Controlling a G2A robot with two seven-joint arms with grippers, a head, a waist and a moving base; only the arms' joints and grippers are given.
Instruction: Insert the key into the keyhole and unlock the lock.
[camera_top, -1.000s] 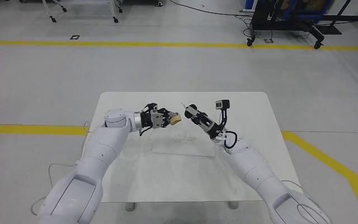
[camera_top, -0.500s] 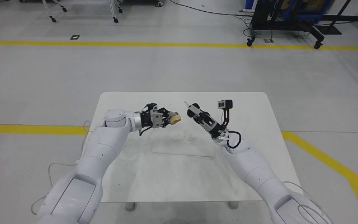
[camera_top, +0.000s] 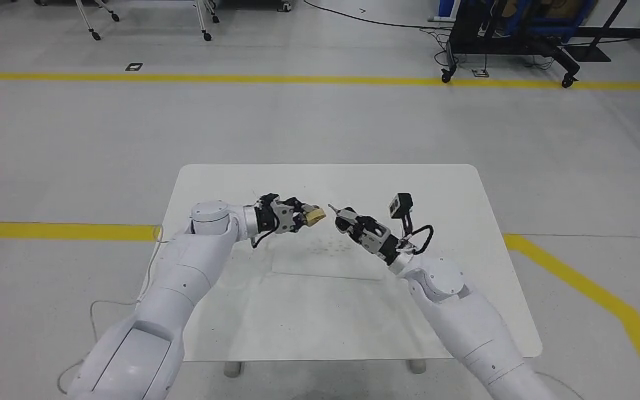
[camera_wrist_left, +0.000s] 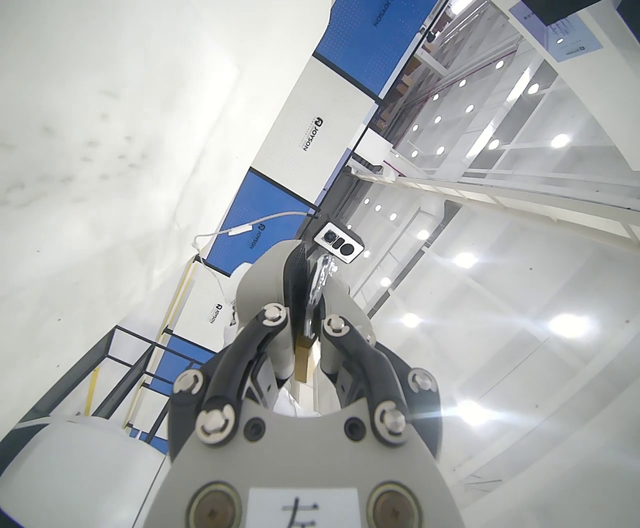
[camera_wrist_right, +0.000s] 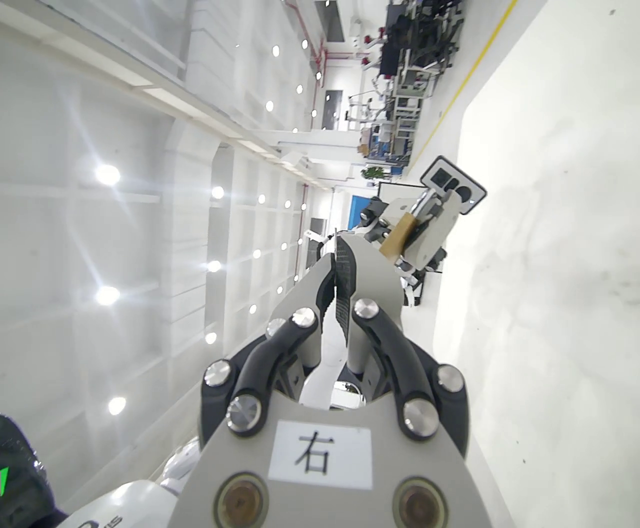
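Mid-frame from above, the left gripper (camera_top: 302, 213) pinches the lock (camera_top: 314, 213), its brass end near the key (camera_top: 331, 208) pinched in the right gripper (camera_top: 339, 213). The left wrist view adds the shackle (camera_wrist_left: 320, 280), centre frame.

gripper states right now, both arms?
Left gripper: shut on the lock.
Right gripper: shut on the key.

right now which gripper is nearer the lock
Left. The left gripper has its fingers shut on the lock; the right gripper, holding the key, faces it across a small gap.
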